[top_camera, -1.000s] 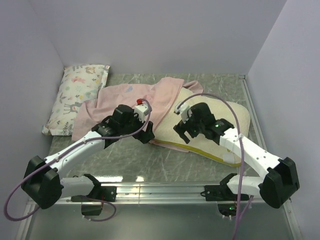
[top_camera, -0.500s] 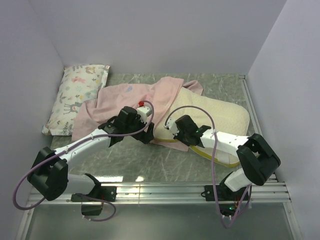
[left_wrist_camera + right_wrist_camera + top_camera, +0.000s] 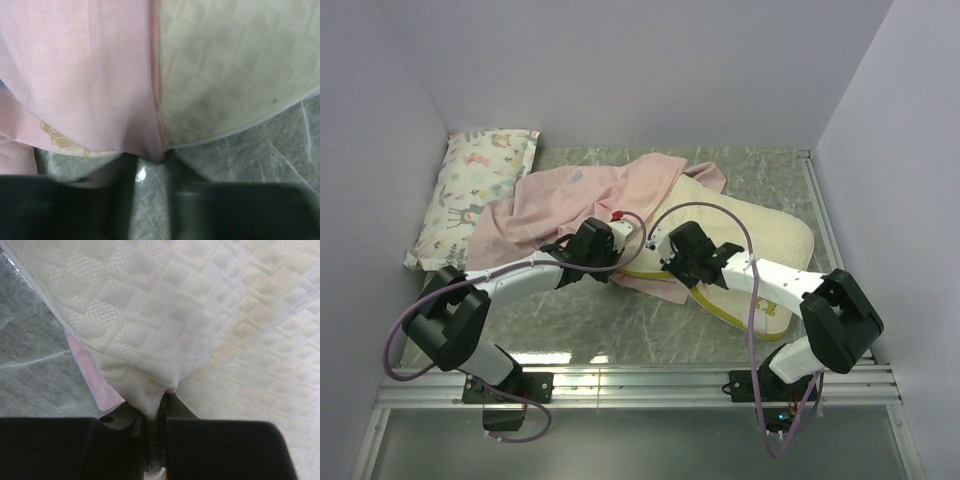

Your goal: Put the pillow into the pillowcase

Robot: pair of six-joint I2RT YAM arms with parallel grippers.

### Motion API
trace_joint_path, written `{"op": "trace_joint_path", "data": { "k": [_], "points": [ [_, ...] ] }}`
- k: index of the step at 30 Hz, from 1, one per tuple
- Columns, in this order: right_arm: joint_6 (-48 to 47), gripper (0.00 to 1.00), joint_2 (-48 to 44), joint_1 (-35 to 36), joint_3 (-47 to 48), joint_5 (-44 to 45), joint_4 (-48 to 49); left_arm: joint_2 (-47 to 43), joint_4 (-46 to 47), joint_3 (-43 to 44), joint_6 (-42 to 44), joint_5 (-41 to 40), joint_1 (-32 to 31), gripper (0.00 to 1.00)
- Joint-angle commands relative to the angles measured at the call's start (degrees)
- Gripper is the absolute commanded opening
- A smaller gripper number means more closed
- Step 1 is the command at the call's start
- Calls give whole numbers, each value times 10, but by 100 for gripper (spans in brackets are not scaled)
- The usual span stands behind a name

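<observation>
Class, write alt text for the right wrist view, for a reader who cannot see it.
The right tool, seen from its own wrist, pinches a bunched fold of the cream quilted pillow. A strip of pink pillowcase shows under the pillow's edge, with grey marbled table at left.

Pinched pillow [image 3: 200, 315] fabric in end effector [image 3: 161, 407]

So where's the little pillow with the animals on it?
In the top view, the little pillow lies in the table's far left corner, right beside the pink pillowcase.
</observation>
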Motion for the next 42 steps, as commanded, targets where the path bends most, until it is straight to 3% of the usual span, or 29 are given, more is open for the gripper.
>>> {"op": "trace_joint_path", "data": {
  "k": [1,4,10,16,20,24,25,28,29,30,31,32,34,37,40,42],
  "points": [
    [28,0,-23,4,32,-43,-8,-7,17,35,37,-4,-1,19],
    [48,0,-14,3,50,-64,-13,-37,-5,44,41,95,-3,0],
    [138,0,52,4,137,-112,-18,-68,-76,112,24,311,-48,0],
    [268,0,145,-16,204,-188,7,-74,-102,109,7,447,-55,0],
    [296,0,187,-28,208,-217,36,-97,-124,79,23,462,-55,0],
    [310,0,166,-42,139,-276,84,-148,-148,44,54,446,-53,0],
    [304,0,160,-44,130,-289,82,-157,-151,38,59,439,-51,6],
    [285,20,108,-43,95,-331,67,-175,-167,24,63,421,-41,20],
    [278,52,90,-44,88,-343,51,-176,-185,26,67,419,-34,25],
    [253,64,54,-44,92,-352,33,-171,-196,29,72,420,-30,30],
    [236,71,36,-45,98,-352,11,-167,-215,36,80,426,-26,42],
    [216,77,18,-47,107,-352,-13,-161,-241,65,94,427,-18,46],
    [161,82,-32,-57,136,-334,-83,-140,-313,102,141,444,-1,54],
    [131,83,-69,-116,178,-314,-129,-122,-305,190,127,446,72,56],
    [122,83,-43,-191,216,-228,-109,-83,-199,255,58,362,122,66],
    [118,84,15,-216,253,-185,-82,-24,-161,294,24,242,129,69]
  ]
}}
